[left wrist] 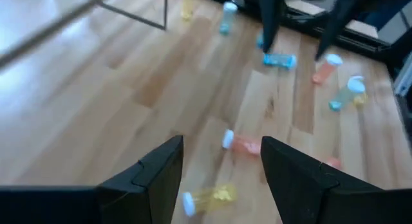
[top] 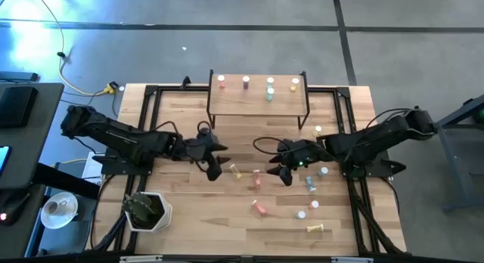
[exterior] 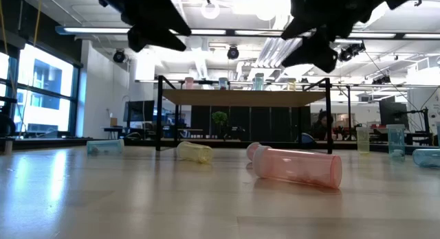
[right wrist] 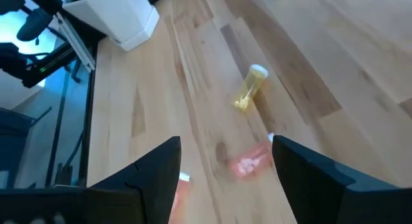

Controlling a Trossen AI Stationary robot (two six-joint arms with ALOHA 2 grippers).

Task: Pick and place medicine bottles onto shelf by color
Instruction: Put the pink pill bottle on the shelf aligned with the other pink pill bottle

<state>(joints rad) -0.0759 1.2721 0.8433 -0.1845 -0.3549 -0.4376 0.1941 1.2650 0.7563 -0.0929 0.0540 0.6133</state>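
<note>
From above, the left gripper (top: 214,166) and right gripper (top: 283,172) are hanging over mid-table, a yellow bottle (top: 237,171) and pink bottle (top: 256,177) lying between them; the shelf (top: 258,104) is standing beyond both, carrying five bottles.

At table height, the pink bottle (exterior: 295,165) is lying under the grippers.

Both wrist cameras are showing fingers spread and empty, with the pink bottle (left wrist: 243,143) just ahead of the left fingers (left wrist: 154,176) and pink (right wrist: 250,161) and yellow (right wrist: 250,89) ahead of the right.
</note>
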